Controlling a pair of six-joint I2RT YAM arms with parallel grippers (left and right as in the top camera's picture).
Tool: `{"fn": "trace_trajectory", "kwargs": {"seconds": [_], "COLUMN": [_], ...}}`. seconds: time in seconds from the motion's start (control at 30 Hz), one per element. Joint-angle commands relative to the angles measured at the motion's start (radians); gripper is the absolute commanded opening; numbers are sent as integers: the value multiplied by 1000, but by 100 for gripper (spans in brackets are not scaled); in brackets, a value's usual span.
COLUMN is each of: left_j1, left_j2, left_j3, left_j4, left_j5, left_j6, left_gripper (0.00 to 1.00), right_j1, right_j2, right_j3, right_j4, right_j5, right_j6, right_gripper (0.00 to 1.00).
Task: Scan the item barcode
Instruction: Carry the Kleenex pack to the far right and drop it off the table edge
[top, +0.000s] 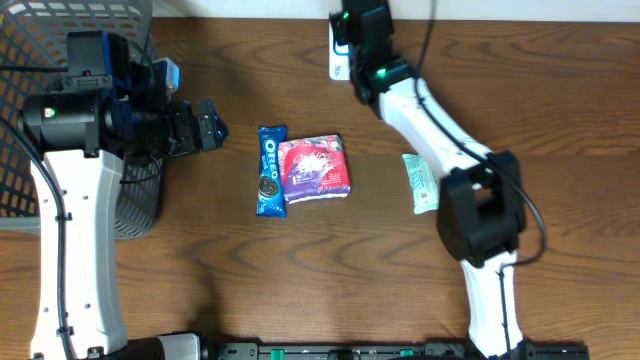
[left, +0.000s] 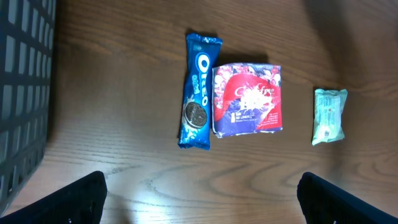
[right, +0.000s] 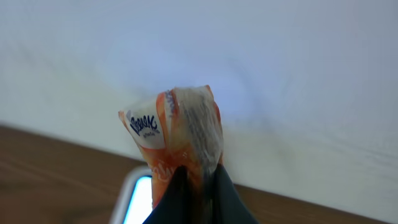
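Observation:
My right gripper (right: 200, 177) is shut on an orange tissue packet (right: 174, 134), pinching its lower end so it stands up against the white wall. Just below and left of it is the white scanner (right: 138, 198) with a lit blue face. From overhead, the right gripper (top: 352, 28) is at the table's far edge over the scanner (top: 337, 58), and the packet is hidden there. My left gripper (top: 210, 125) hangs open and empty near the basket; in its wrist view the left gripper (left: 200, 190) has bare wood between its fingers.
A blue Oreo pack (top: 270, 170) (left: 199, 90) lies beside a purple-red packet (top: 315, 168) (left: 249, 99) mid-table. A pale green packet (top: 420, 182) (left: 328, 115) lies to the right. A dark wire basket (top: 60, 40) (left: 18, 93) stands at the left.

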Motion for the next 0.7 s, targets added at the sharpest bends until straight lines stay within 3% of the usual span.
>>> {"fn": "trace_trajectory", "kwargs": {"seconds": [0.0, 0.5, 0.67], "left_j1": [-2, -2, -2], "left_j2": [4, 4, 4], "left_j3": [3, 3, 3], "left_j4": [-2, -2, -2], "left_j5": [-6, -5, -6], "left_j6": [13, 13, 13], "left_gripper": [98, 98, 98], "right_j1": [-5, 10, -8], "right_j2": [85, 90, 39], "right_j3": [2, 2, 6], "right_j4": [3, 19, 6], "right_j5": [102, 141, 313], "right_j6": [-166, -177, -19], "right_gripper": [2, 1, 1]}}
